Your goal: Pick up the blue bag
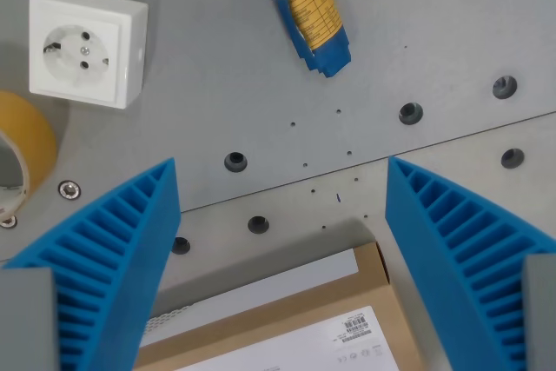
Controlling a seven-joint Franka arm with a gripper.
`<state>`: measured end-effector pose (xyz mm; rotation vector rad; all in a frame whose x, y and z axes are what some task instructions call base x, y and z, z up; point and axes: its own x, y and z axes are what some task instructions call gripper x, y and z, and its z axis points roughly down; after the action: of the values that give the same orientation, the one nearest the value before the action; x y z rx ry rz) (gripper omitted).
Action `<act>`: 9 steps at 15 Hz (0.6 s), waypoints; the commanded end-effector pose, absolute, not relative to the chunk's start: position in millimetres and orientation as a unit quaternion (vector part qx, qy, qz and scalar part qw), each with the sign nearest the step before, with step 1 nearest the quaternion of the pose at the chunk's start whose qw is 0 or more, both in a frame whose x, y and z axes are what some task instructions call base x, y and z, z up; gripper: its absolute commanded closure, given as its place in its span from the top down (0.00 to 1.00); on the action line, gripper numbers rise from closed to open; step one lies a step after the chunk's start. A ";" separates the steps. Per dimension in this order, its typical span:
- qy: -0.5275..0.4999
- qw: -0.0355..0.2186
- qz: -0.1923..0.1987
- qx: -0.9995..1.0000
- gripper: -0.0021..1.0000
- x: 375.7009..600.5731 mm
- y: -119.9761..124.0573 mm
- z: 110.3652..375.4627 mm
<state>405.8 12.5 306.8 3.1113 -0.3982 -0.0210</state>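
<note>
As I looked down through the wrist view, the hand (pixel 280 182) hung over the grey desk (pixel 217 76) with its two blue ribbed fingers (pixel 113 249) spread wide apart and nothing between them. One finger filled the lower left of the view, the other the lower right.

The bag (pixel 311 10) lay flat on the desk at the top of the view, a little to the right of centre, running off the upper edge. It was blue with a yellow printed label, tilted so its lower end pointed down and to the wrist view's right. It sat well apart from both fingers.

A white socket (pixel 85 45) stood at the upper left, apart from the bag. Below it, at the left edge, a roll of tan tape (pixel 33 141) was partly cut off by the frame.

A brown box (pixel 347 310) with a white label lay at the bottom centre, between the fingers in the picture; I could not tell whether they touched it. A seam crossed the desk, with dark holes (pixel 235 162) dotted along it.
</note>
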 end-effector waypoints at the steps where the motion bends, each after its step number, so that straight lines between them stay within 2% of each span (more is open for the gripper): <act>1: -0.127 0.002 -0.003 0.992 1.00 405.9 12.5 309.6; 9: -0.092 0.001 0.005 0.996 1.00 412.5 10.0 295.9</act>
<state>407.4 12.5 302.9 3.1130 -0.3838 -0.0247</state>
